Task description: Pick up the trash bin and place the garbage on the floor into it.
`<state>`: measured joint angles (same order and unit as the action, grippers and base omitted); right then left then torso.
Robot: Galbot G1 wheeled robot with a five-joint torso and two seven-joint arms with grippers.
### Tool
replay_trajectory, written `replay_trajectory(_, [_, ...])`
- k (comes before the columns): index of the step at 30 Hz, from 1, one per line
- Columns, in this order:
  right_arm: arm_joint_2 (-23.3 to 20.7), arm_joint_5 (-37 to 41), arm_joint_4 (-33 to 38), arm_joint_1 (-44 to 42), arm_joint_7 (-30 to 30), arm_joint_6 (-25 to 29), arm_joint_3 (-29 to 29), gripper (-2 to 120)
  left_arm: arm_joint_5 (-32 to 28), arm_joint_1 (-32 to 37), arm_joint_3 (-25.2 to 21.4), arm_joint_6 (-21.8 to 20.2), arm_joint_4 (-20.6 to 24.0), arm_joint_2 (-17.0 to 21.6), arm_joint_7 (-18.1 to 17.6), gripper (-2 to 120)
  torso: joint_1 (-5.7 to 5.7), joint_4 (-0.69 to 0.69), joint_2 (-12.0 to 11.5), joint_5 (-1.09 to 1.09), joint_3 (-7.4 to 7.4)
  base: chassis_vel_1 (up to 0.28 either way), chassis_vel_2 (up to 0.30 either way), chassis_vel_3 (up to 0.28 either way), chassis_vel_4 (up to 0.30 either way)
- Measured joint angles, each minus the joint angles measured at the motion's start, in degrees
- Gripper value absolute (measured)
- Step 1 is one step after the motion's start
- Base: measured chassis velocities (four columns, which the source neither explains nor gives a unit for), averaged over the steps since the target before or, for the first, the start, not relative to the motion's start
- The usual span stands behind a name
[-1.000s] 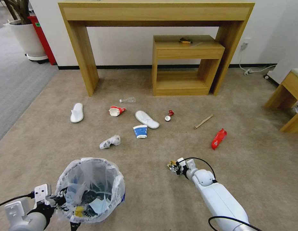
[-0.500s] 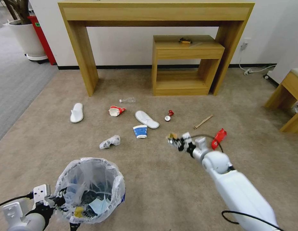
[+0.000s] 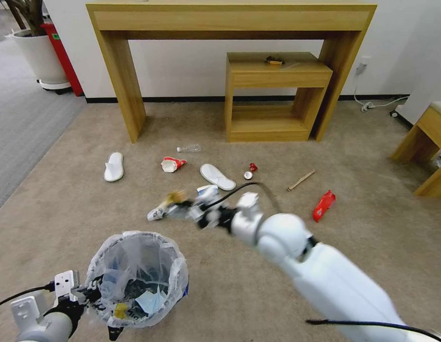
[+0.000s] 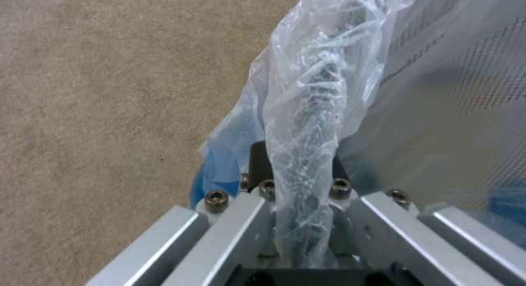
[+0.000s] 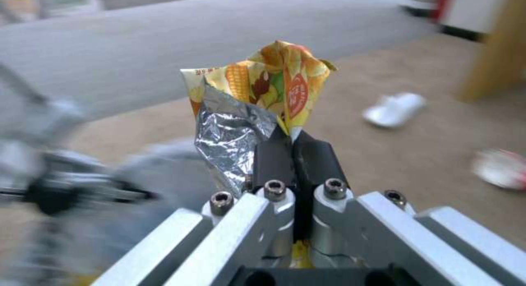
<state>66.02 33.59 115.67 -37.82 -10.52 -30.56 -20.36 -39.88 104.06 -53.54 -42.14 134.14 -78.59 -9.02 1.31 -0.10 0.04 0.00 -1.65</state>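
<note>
1. Foil and printed yellow paper — that is what our right hand (image 5: 293,144) has pinched between its pressed-together pads: a crumpled snack wrapper (image 5: 257,97), silver inside, with corn printed outside.

2. In the head view the right hand (image 3: 182,207) is out over the floor (image 3: 258,285), carrying the wrapper (image 3: 173,196) in mid-air. The trash bin (image 3: 137,278) lies below and to the left of this hand, near but not yet under it.

3. Our left hand (image 4: 298,183) is clamped on the bin's rim, with a twist of the plastic liner (image 4: 307,109) caught between the pads; in the head view the left hand (image 3: 87,297) sits at the bin's near-left edge, holding it.

4. We judge the step in hand to be the carry: one piece of garbage is gripped and on its way to the bin.

5. The next move calls for bringing the right hand over the bin's open mouth, clear of the liner's puffed edge, and only then spreading the pads — the wrapper is light and could flutter aside.

6. Beyond the right hand more litter waits on the floor: a white slipper (image 3: 113,166), a second slipper (image 3: 217,176), a crushed red cup (image 3: 173,164), a clear bottle (image 3: 189,148), a wooden stick (image 3: 301,180) and a red wrapper (image 3: 323,205).
</note>
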Motion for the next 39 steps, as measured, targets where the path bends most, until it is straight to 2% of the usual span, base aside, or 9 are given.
replay_trajectory(5, [0.0,1.1,1.2,1.2,0.8,-4.0,-5.9,0,0.0,-0.3,0.4,0.0,0.4,0.0,-0.7,0,0.0,0.0,0.0,0.01,0.0,0.0,0.0,0.0,0.0])
replay_trajectory(12, [-2.4,0.3,2.2,0.7,2.1,-9.7,-7.5,1,0.0,-0.5,0.5,0.0,0.6,0.1,-1.1,0,0.0,-0.02,0.0,0.01,0.0,0.0,0.0,0.0,0.0])
replay_trajectory(17, [-0.8,1.5,1.6,0.7,6.2,-11.6,-8.2,22,0.1,-0.5,1.0,0.0,0.7,-0.1,-1.4,0,0.0,-0.01,0.0,0.02,0.0,0.0,0.0,0.0,0.0])
replay_trajectory(22, [-0.1,2.0,0.8,0.8,6.9,-11.1,-8.2,35,0.2,-0.4,1.2,0.0,0.9,-0.2,-1.6,0,0.0,-0.01,0.0,0.02,0.0,0.0,0.0,0.0,0.0])
replay_trajectory(25, [-0.1,3.5,0.8,0.8,7.5,-11.0,-8.1,51,0.3,-0.5,1.4,0.0,0.9,-0.2,-1.7,0,0.0,-0.01,0.0,0.02,0.0,0.0,0.0,0.0,0.0])
replay_trajectory(30, [-0.1,3.9,0.8,0.8,7.7,-10.6,-8.1,65,0.4,-0.6,1.6,0.0,0.9,-0.3,-1.8,0,0.0,-0.01,0.0,0.01,0.0,0.0,0.0,0.0,0.0])
replay_trajectory(33, [0.2,3.8,1.0,0.7,7.8,-8.8,-7.7,80,0.5,-0.7,1.6,0.0,0.9,-0.3,-1.9,0,0.0,-0.01,0.0,0.02,0.0,0.0,0.0,0.0,0.0])
replay_trajectory(35, [0.2,3.8,1.3,0.7,7.9,-8.3,-7.5,82,0.5,-0.7,1.6,0.0,0.9,-0.3,-1.9,0,0.0,-0.01,0.0,0.01,0.0,0.0,0.0,0.0,0.0])
replay_trajectory(39, [0.1,3.9,3.5,0.2,7.9,-6.6,-4.6,98,0.5,-0.9,1.4,0.0,0.6,-0.4,-1.9,0,0.0,-0.01,0.0,0.02,0.0,0.0,0.0,0.0,0.0])
